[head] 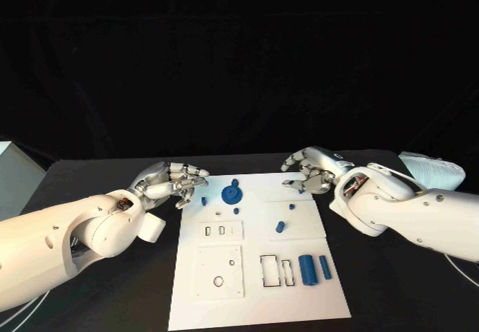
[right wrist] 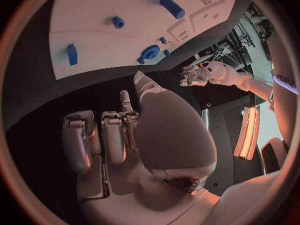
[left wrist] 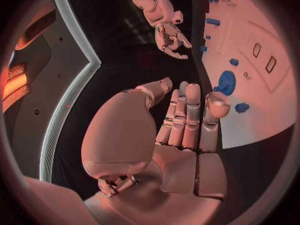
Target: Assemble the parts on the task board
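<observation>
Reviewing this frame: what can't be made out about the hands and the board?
- Left hand: head view shows its back; the fingertips are clear of the task board, but their exact height is unclear.
- Right hand: fingers curled; clear of the board, but its exact height is unclear.
- Small blue parts: too small to identify.
- Board's recesses: depth unreadable.

1. The left arm (head: 70, 232) reaches in low from the left side, its white forearm angled up toward the middle.
2. The left hand (head: 172, 181) sits at the end of it, fingers curled inward with the tips bent downward, nothing between them.
3. From behind its wrist, the left hand's fingers (left wrist: 187, 115) lie close together, side by side, with the thumb apart.
4. The right arm (head: 409, 211) comes in from the right, forearm angled the same way.
5. The right hand (head: 311, 171) is loosely curled, fingers bent in, holding nothing.
6. The two hands are well apart, at about the same height.
</observation>
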You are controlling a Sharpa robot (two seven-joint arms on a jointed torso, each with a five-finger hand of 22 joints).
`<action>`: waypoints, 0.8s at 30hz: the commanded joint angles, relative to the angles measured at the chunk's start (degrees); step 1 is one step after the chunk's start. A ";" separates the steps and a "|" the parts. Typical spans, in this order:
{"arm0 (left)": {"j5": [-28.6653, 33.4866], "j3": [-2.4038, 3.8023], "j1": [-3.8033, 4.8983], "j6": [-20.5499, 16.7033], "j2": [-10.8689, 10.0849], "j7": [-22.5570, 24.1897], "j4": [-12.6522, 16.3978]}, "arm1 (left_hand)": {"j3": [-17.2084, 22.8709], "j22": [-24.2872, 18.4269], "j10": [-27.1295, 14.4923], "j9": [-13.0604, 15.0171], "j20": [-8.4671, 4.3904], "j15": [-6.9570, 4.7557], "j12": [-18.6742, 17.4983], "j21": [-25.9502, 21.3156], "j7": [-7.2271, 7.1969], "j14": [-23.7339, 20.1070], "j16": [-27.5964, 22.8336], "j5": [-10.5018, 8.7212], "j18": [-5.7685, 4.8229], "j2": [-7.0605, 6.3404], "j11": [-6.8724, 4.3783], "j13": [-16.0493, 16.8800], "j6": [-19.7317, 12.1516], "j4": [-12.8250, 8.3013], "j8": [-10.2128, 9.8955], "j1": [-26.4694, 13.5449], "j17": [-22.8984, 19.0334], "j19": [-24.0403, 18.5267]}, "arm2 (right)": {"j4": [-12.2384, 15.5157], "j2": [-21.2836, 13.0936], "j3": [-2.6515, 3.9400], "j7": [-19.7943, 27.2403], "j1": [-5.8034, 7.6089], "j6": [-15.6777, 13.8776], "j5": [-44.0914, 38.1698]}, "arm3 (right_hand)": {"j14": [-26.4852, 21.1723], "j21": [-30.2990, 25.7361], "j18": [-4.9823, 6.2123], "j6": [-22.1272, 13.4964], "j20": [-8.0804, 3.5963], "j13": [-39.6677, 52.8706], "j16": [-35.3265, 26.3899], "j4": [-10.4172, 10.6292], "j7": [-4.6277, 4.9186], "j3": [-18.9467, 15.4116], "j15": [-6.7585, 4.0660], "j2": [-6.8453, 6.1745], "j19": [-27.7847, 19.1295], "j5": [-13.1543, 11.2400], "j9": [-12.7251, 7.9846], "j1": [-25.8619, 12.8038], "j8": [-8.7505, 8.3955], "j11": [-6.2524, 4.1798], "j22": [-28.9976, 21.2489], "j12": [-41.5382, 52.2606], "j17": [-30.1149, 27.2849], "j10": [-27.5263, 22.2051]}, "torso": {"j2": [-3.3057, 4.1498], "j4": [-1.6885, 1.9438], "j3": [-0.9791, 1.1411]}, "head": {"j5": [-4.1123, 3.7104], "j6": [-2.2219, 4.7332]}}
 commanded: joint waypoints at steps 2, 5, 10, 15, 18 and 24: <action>0.37 -0.01 -0.03 1.13 0.21 0.75 0.08 | 0.29 -0.06 -0.42 0.10 -0.01 -0.03 0.37 0.18 -0.09 -0.24 -0.01 -0.22 -0.79 0.06 -0.07 0.05 -0.39 -0.08 -0.06 -0.65 0.09 -0.27 | -1.64 -2.53 -0.06 9.77 0.29 3.85 7.68 | 4.87 0.32 -0.39 -0.74 0.50 11.20 -0.17 0.10 -0.06 0.39 0.40 -0.46 5.99 0.18 -0.21 0.47 -0.49 0.27 15.05 -0.25 10.72 2.04 | -0.26 -0.27 0.11 | -0.14 0.06; 0.41 -0.03 -0.07 1.28 0.29 0.80 0.08 | 0.29 -0.06 -0.42 0.10 -0.01 -0.03 0.37 0.18 -0.09 -0.24 -0.01 -0.22 -0.79 0.06 -0.07 0.05 -0.39 -0.08 -0.06 -0.65 0.09 -0.27 | -3.92 -4.05 -0.24 11.65 0.27 4.01 8.56 | 4.87 0.32 -0.39 -1.47 0.63 11.03 -0.17 0.27 0.20 0.30 0.59 -0.73 5.99 -0.07 -0.50 0.44 -1.08 0.47 15.05 -0.44 10.74 1.86 | -0.33 -0.27 0.18 | -0.24 0.04; 0.44 -0.06 -0.17 1.43 0.33 0.86 -0.05 | 0.29 -0.06 -0.42 0.10 -0.01 -0.03 0.37 0.18 -0.09 -0.24 -0.01 -0.22 -0.79 0.06 -0.07 0.05 -0.39 -0.08 -0.06 -0.65 0.09 -0.27 | -7.02 -4.74 -0.40 13.43 -0.43 4.22 8.29 | 4.88 0.32 -0.39 -2.49 0.84 10.86 -0.14 0.51 0.41 -0.12 0.80 -1.25 5.99 -0.03 -0.89 0.59 -1.93 0.70 15.05 -0.63 10.82 1.67 | -0.20 -0.39 0.41 | -0.33 0.04; 0.45 -0.09 -0.21 1.46 0.41 0.90 -0.33 | 0.29 -0.06 -0.42 0.10 -0.01 -0.03 0.37 0.18 -0.09 -0.24 -0.01 -0.22 -0.79 0.06 -0.07 0.05 -0.39 -0.08 -0.06 -0.65 0.09 -0.27 | -9.03 -4.26 -0.49 13.24 -1.51 3.56 7.00 | 4.89 0.32 -0.39 -2.97 0.94 10.80 -0.12 0.69 0.50 -0.50 0.90 -1.50 5.99 0.13 -1.09 0.77 -2.39 0.78 15.05 -0.70 10.88 1.60 | -0.21 -0.43 0.65 | -0.08 -0.03; 0.44 -0.10 -0.24 1.44 0.43 0.89 -0.45 | 0.29 -0.06 -0.42 0.10 -0.01 -0.03 0.37 0.18 -0.09 -0.24 -0.01 -0.22 -0.79 0.06 -0.07 0.05 -0.39 -0.08 -0.06 -0.65 0.09 -0.27 | -9.85 -3.68 -0.53 12.59 -2.14 3.06 6.36 | 4.95 0.32 -0.39 -3.03 0.96 10.81 -0.04 0.74 0.54 -0.49 0.91 -1.40 5.99 0.20 -1.12 0.83 -2.45 0.81 15.05 -0.69 11.10 1.61 | -0.13 -0.35 0.70 | 0.08 -0.15; 0.34 -0.13 -0.28 1.35 0.43 0.76 -0.59 | 0.29 -0.06 -0.42 0.10 -0.01 -0.03 0.37 0.18 -0.09 -0.24 -0.01 -0.22 -0.79 0.06 -0.07 0.05 -0.39 -0.08 -0.06 -0.65 0.09 -0.27 | -12.03 -1.41 -0.63 11.27 -3.57 2.33 5.59 | 4.96 0.32 -0.39 -3.06 1.01 10.90 -0.02 0.71 0.56 -0.38 0.95 -1.20 5.99 0.47 -1.18 1.25 -2.60 0.84 15.05 -0.59 11.14 1.71 | -0.10 -0.37 0.56 | 0.05 -0.52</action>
